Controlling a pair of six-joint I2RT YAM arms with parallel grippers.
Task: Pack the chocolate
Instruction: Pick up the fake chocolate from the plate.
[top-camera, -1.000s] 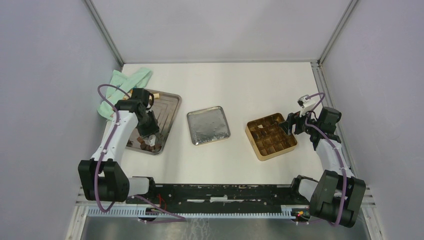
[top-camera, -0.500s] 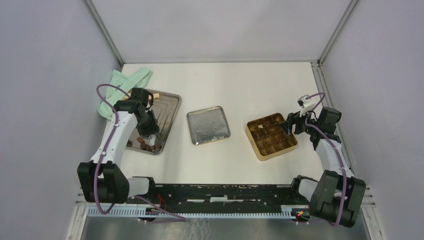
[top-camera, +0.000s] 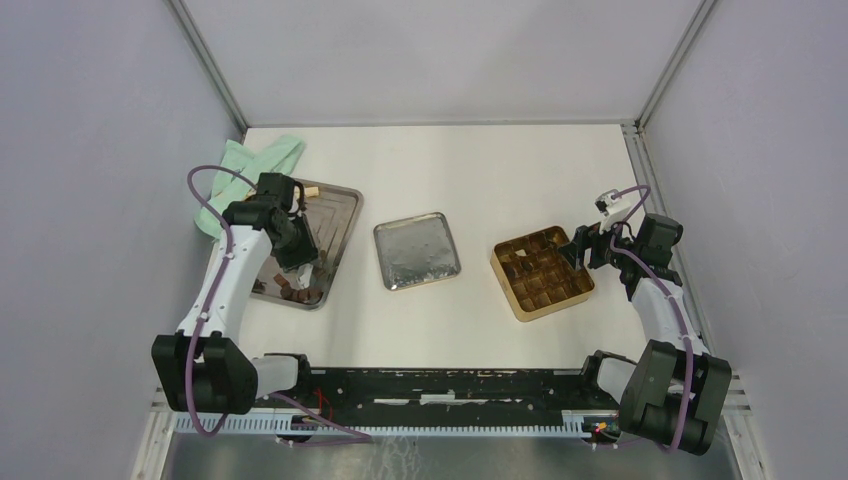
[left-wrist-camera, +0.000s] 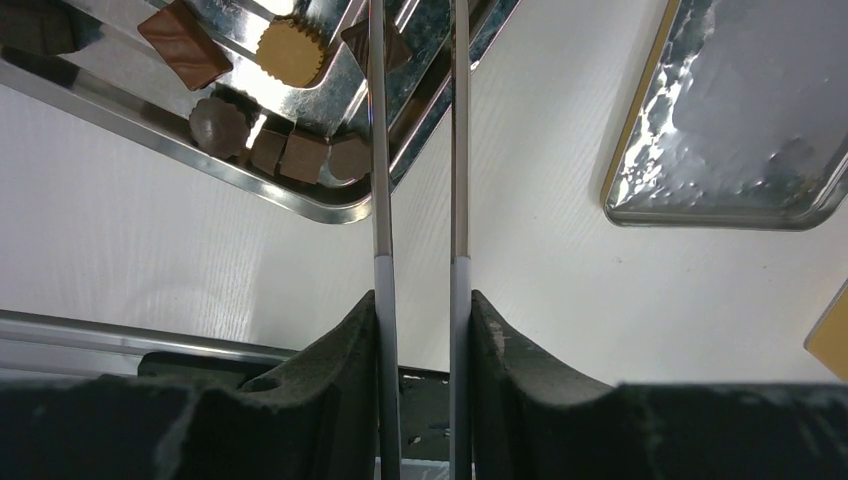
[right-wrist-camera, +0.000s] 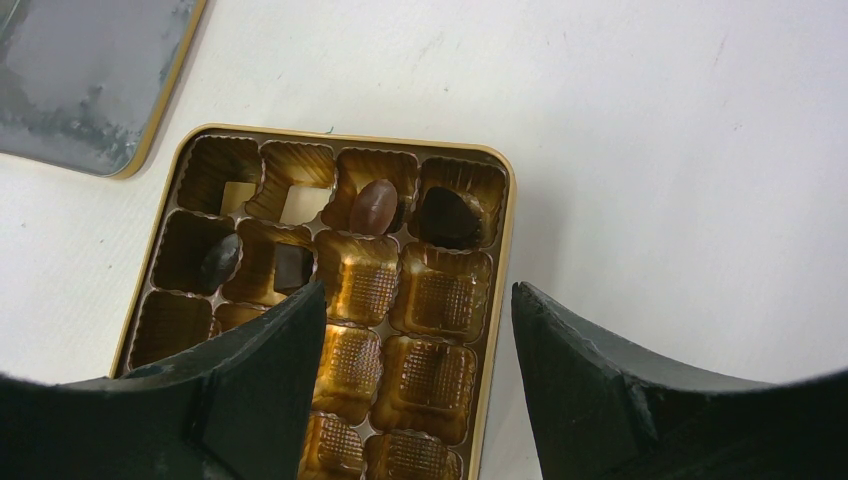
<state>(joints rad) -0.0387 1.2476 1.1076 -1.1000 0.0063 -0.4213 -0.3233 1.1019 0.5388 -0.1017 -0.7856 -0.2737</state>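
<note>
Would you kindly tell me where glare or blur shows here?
Left wrist: glare streaks the steel tray and silver lid; the left hand gripping the tweezers looks soft. Right wrist: gold tin sharp, open right hand soft. Top external: even light.

Brown chocolate chunks (left-wrist-camera: 300, 157) cluster on the steel tray (left-wrist-camera: 110, 75); some fill tin (right-wrist-camera: 440, 292) compartments.

A white table (top-camera: 500, 160) sits inside plain pale grey walls (top-camera: 420, 50). Aluminium posts (top-camera: 205, 60) run up both back corners. The light is even and soft.
</note>
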